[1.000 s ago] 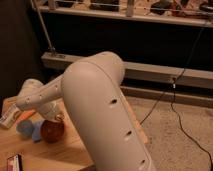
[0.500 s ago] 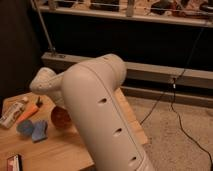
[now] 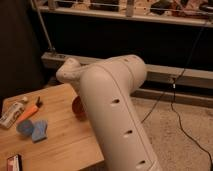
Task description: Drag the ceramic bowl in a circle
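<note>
Peeking from behind the white arm (image 3: pixel 112 110), the reddish-brown glazed ceramic bowl (image 3: pixel 77 107) is being moved over the wooden table (image 3: pixel 55 140) near its right edge; the gripper, fingers together, is hidden behind the arm, apparently holding the bowl.

One wooden table (image 3: pixel 60 145). One ceramic bowl (image 3: pixel 77 106), mostly hidden by the arm (image 3: pixel 115 115). One blue-grey cup (image 3: pixel 24 127); one blue cloth (image 3: pixel 39 131). One orange tool (image 3: pixel 29 113). One white tube (image 3: pixel 12 114). Possibly one small box (image 3: pixel 14 162) at seven o'clock. Gripper: none visible
</note>
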Robot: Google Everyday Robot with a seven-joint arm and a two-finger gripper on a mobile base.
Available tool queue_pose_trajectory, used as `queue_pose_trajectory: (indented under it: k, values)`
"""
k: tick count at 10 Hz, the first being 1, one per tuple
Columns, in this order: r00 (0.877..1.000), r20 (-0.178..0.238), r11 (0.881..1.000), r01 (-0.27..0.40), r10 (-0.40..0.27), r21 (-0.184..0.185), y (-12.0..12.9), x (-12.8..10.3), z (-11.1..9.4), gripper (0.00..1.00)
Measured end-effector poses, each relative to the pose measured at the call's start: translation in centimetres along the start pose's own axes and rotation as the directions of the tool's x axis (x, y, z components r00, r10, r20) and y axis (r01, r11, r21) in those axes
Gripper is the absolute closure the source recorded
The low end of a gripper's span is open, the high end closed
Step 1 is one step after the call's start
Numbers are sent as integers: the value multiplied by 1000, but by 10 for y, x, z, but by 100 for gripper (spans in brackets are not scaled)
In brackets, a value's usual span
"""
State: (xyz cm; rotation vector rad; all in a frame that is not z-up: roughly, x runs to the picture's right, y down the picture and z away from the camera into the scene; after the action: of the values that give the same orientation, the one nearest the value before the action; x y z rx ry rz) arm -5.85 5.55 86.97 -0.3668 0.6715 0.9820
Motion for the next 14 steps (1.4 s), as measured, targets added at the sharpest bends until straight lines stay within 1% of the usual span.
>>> queue_pose_trajectory:
  k: [1, 2, 3, 4, 5, 6, 7, 10, 11, 12, 13, 14]
  values:
    - [999, -25, 999, -36, 36, 16, -25, 15, 8, 100]
    - [998, -42, 998, -53, 55, 31, -43, 31, 12, 100]
    - [997, -52, 998, -56, 58, 41, -54, 43, 15, 100]
    - [997, -63, 998, -43, 46, 52, -64, 65, 16, 100]
    - [997, -66, 998, -23, 26, 57, -66, 79, 16, 100]
    - [998, -67, 998, 9, -6, 58, -63, 98, 14, 100]
    - [997, -65, 997, 52, -48, 54, -55, 119, 11, 100]
    - [991, -49, 992, 124, -123, 29, -32, 159, 4, 100]
    - [985, -34, 986, 168, -168, 10, -14, 175, 0, 100]
    - [980, -29, 981, 195, -195, -4, -2, 184, -2, 100]
    - [973, -21, 973, 229, -229, -17, 13, 193, -3, 100]
    - [963, -17, 962, 269, -270, -37, 32, 203, -4, 100]
